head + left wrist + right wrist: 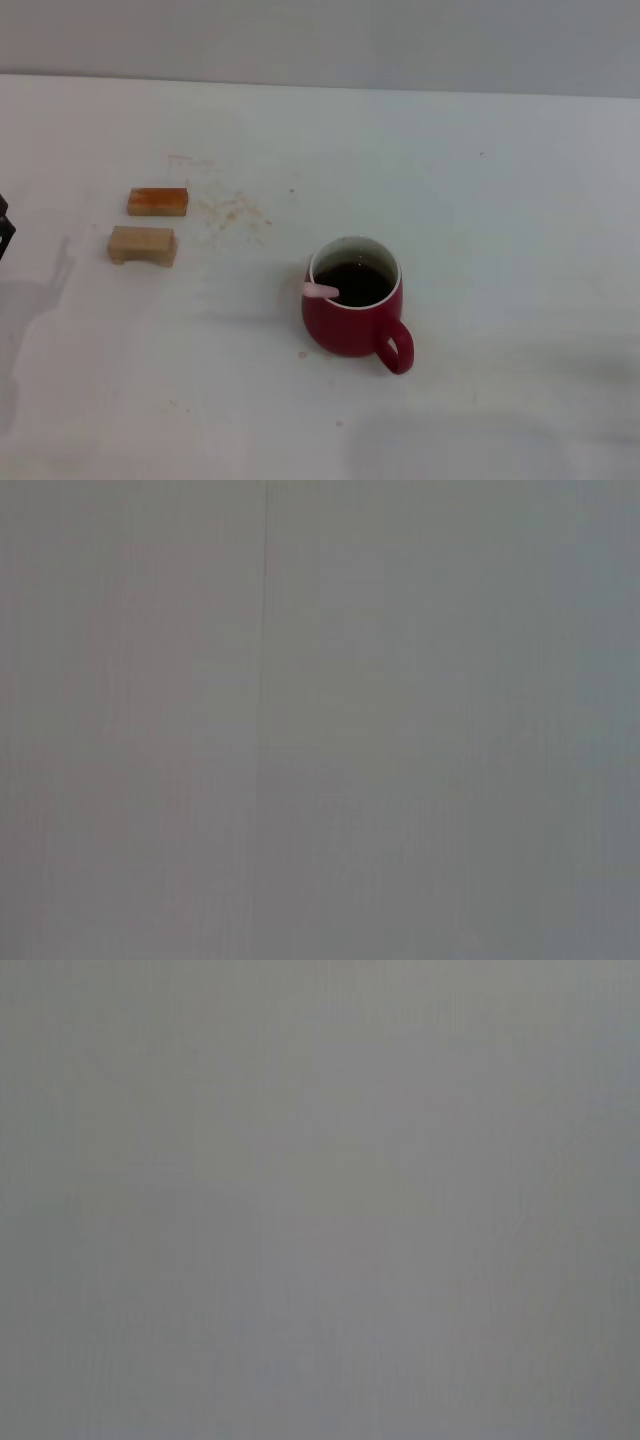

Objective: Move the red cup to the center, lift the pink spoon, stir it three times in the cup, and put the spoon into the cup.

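Head view. The cup (352,310) stands upright just below the frame's centre, handle toward the lower right, dark liquid inside. The spoon (322,291) rests in it, only the pink handle end showing over the left rim. Two blocks (143,245) lie apart at the left, with faint crumbs on the table (500,200) beside them. A dark sliver of the left gripper (4,228) shows at the far left edge; whether its claw is open cannot be told. The right gripper is out of view. Both wrist views show plain grey. Judged from this layout, every step appears complete.
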You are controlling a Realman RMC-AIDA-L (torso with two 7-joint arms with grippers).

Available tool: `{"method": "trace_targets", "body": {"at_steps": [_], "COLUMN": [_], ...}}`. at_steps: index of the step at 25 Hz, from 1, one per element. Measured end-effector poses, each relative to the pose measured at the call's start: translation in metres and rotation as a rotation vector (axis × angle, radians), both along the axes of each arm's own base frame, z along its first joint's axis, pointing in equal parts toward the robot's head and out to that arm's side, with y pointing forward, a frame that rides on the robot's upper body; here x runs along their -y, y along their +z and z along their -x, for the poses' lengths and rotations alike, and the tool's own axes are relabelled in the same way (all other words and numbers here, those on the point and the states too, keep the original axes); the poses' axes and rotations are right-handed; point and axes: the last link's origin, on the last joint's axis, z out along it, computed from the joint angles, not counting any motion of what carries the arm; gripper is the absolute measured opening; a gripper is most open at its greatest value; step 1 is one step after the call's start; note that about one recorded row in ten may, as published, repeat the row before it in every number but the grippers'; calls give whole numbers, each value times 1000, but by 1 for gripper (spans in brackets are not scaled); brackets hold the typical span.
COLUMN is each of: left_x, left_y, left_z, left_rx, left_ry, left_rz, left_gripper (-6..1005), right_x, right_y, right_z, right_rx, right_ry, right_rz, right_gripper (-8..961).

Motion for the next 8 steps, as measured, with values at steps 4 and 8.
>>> {"method": "trace_targets", "body": {"at_steps": [4, 8], "left_x": [1, 0], "left_y": [-1, 0], "left_z": [3, 3], "left_rx": [-4, -2], "left_ry": [12, 14], "left_rz": [8, 5], "left_gripper": [814, 814], "right_x": [-2, -3], "right_y": [1, 2], "right_z": [0, 0], "right_rx": [4, 7], "right_ry": [4, 7], "right_rz": [0, -2], "right_gripper": [0, 0]}}
